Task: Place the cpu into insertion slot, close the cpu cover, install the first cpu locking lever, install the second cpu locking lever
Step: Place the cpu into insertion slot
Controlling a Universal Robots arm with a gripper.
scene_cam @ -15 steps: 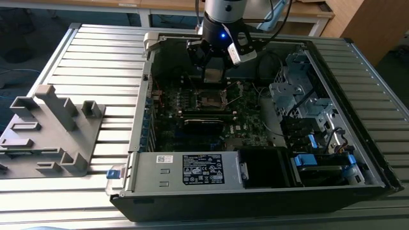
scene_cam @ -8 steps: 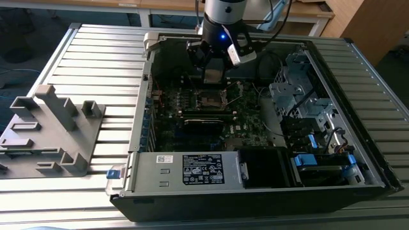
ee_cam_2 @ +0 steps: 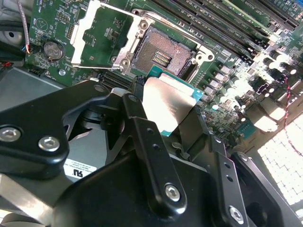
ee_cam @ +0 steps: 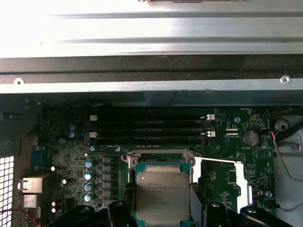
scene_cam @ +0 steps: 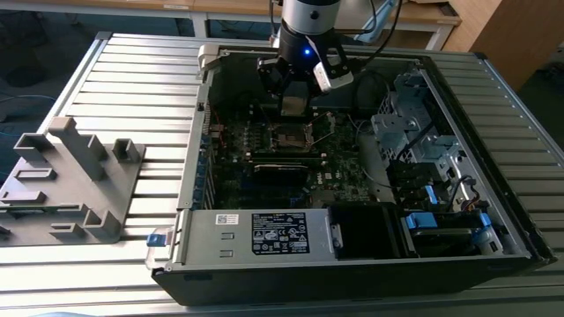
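Hand [ee_cam_2: 169, 109] clasps the cpu [ee_cam_2: 163, 94]; second wrist view exposes the empty insertion slot [ee_cam_2: 161, 54].

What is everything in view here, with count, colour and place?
table: one, grey slatted metal, under everything.
computer case: one, black and grey, lying open on the table.
fixture block: one, grey, on the table, at the exterior view's left of the case.
power supply: one, silvery, in the case's end nearest the exterior camera.
circuit board: one, green, inside the case.
socket: one, dark, open on the board.
cover: one, silvery, swung open beside the socket.
memory slots: several, black, beside the socket.
chip: one, silver top, held near the socket, not in it.
arm: one, silver and black, above the case.
gripper: one, black, shut on the chip.
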